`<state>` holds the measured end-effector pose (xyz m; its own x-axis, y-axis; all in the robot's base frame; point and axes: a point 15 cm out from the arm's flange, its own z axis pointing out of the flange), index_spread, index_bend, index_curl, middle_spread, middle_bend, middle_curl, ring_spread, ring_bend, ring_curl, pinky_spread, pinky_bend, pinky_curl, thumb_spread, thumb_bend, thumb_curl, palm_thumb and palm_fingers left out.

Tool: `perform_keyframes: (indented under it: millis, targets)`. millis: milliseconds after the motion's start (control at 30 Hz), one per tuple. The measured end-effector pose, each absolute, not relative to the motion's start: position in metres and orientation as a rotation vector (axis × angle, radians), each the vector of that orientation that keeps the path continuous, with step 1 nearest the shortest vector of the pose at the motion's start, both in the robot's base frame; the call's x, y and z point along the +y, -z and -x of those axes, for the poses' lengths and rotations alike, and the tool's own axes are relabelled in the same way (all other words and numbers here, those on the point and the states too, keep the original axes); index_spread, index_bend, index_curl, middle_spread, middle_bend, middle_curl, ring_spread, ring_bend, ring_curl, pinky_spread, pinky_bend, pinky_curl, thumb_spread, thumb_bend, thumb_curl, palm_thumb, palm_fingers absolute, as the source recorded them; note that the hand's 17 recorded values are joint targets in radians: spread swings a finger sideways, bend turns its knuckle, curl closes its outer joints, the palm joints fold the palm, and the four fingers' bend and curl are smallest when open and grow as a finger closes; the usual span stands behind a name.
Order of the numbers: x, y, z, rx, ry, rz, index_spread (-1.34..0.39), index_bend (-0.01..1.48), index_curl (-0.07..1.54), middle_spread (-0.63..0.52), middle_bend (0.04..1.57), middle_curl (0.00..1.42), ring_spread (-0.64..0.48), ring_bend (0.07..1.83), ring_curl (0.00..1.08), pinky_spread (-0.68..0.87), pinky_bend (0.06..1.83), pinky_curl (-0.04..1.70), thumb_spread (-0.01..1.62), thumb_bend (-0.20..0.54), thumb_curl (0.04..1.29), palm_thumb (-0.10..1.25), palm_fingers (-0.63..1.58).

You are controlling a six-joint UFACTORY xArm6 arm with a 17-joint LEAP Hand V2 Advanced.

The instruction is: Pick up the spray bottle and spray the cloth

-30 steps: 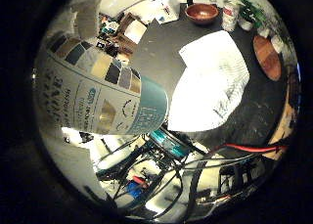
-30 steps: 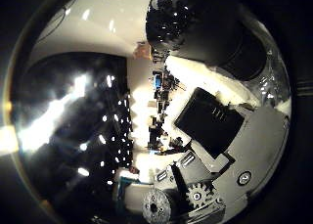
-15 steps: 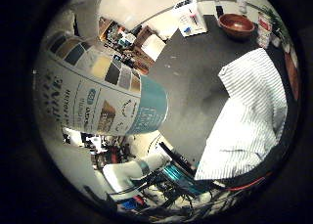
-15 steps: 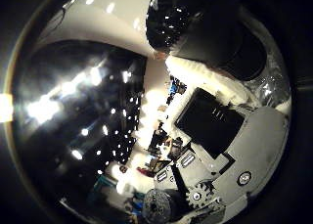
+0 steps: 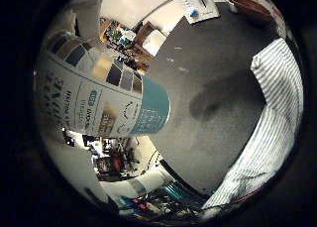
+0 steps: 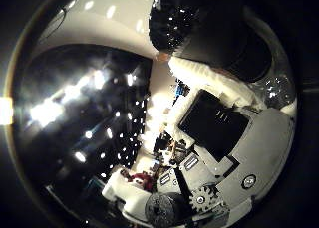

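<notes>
Little-finger-side palm view shows the spray bottle [image 5: 104,103] filling much of the picture, so it sits close against the palm, its labelled body with colour swatches and a teal band raised clear of the dark table [image 5: 208,73]. The thumb-side view shows the hand [image 6: 219,138] with its white and black finger parts curled across a dark glossy surface pressed near the palm, probably the bottle's upper part. Judging from both views, the fingers are wrapped round the bottle and carry it.

Beyond the fingers, on the table below, lies the striped cloth [image 5: 277,118], off to one side of the bottle rather than under it. A shadow falls on the bare table between bottle and cloth. Farther off stand a brown bowl [image 5: 250,6] and a white card [image 5: 195,4] near the table's far edge.

The pick-up appears done. What is left is aiming the nozzle at the cloth and squeezing the trigger; no spray is visible.
</notes>
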<state>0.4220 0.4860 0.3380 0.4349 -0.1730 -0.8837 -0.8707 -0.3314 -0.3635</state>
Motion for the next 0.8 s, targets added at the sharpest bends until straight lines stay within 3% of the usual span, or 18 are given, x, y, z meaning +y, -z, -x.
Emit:
perform_keyframes:
  millis: [800]
  targets:
    - [0.478, -0.251, -0.465, 1.035, -0.946, 1.78, -0.19, 1.18, 0.68, -0.09, 1.34, 0.58, -0.15, 1.45, 0.57, -0.23, 1.05, 1.11, 1.08, -0.015, 0.72, 0.95, 1.21]
